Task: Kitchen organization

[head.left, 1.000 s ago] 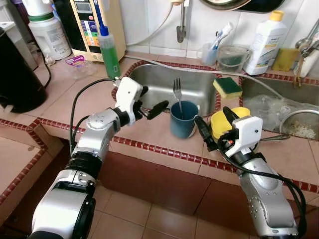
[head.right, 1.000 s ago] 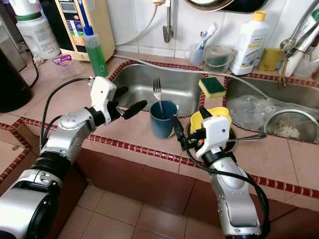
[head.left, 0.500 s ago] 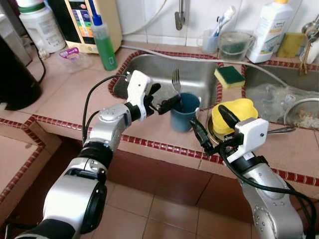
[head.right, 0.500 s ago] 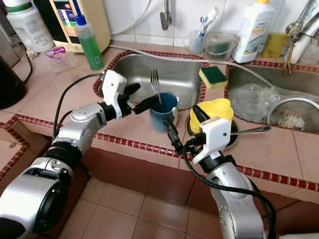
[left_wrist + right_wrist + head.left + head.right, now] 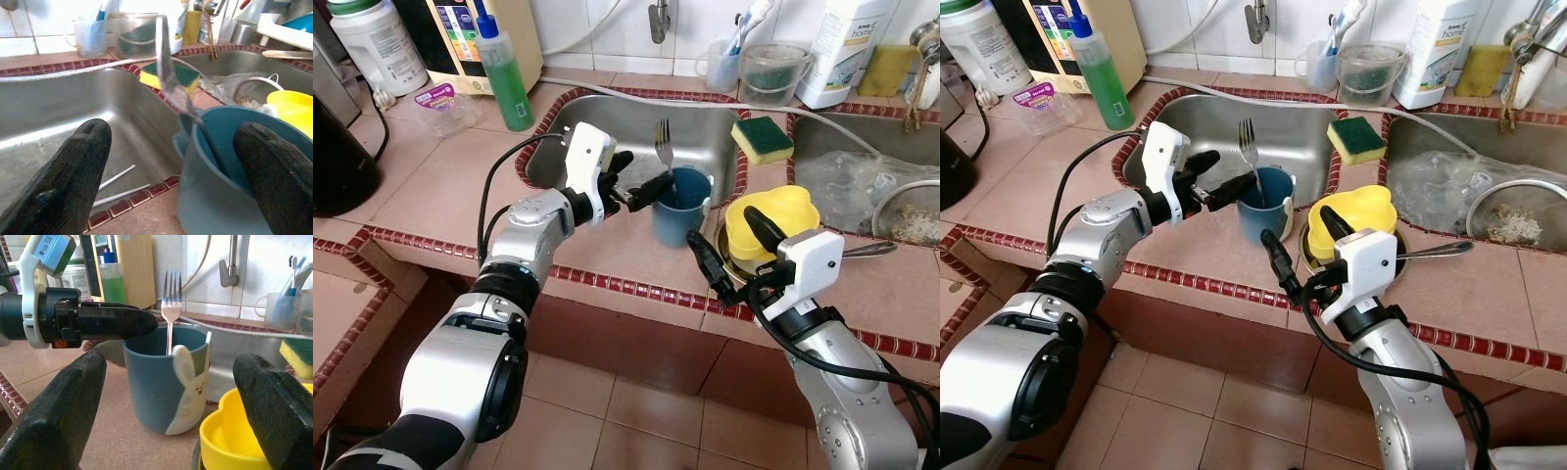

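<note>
A blue cup (image 5: 681, 206) with a white rabbit handle stands on the tiled counter at the sink's front edge, and a metal fork (image 5: 663, 155) stands upright in it. My left gripper (image 5: 637, 177) is open right beside the cup's left side, one finger reaching its rim, the other over the sink. In the left wrist view the cup (image 5: 220, 191) and fork (image 5: 168, 73) sit between the fingers. A yellow bowl (image 5: 769, 217) lies right of the cup. My right gripper (image 5: 730, 245) is open low at the counter edge, in front of cup and bowl.
The steel sink (image 5: 607, 132) lies behind the cup, with thin sticks (image 5: 117, 178) on its bottom. Around it are a green soap bottle (image 5: 506, 73), a sponge (image 5: 762, 140), a toothbrush cup (image 5: 724, 64), a white bottle (image 5: 837, 49) and a strainer (image 5: 911, 208).
My left gripper has advanced to the right, from short of the cup to right against its rim. The right gripper has stayed in front of the bowl. The camera has shifted.
</note>
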